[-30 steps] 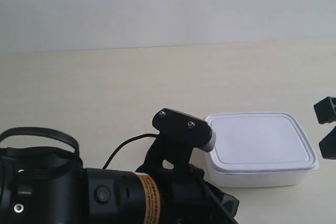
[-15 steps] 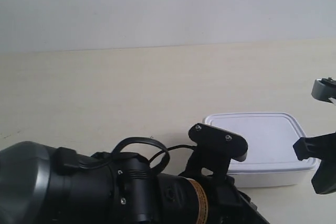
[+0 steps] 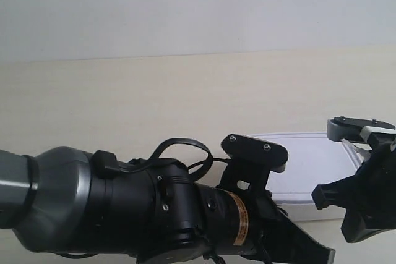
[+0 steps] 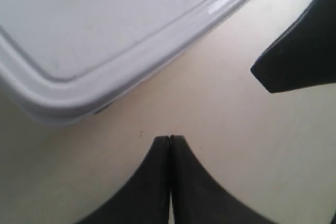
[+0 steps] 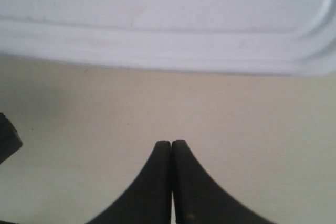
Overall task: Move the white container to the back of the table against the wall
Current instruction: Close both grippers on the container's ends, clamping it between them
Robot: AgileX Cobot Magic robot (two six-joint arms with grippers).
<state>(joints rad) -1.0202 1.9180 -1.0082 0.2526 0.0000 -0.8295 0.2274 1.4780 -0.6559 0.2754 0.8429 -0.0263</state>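
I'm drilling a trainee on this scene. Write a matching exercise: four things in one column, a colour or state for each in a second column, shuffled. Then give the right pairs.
Things
1. box
2. table
3. wall
4. left claw

Colour or state
A. black, shut, tips pressed together
B. pale cream, wood grain
C. white, lid on, resting flat
D. plain pale grey, unmarked

Pairs: 1-C, 2-B, 3-D, 4-A
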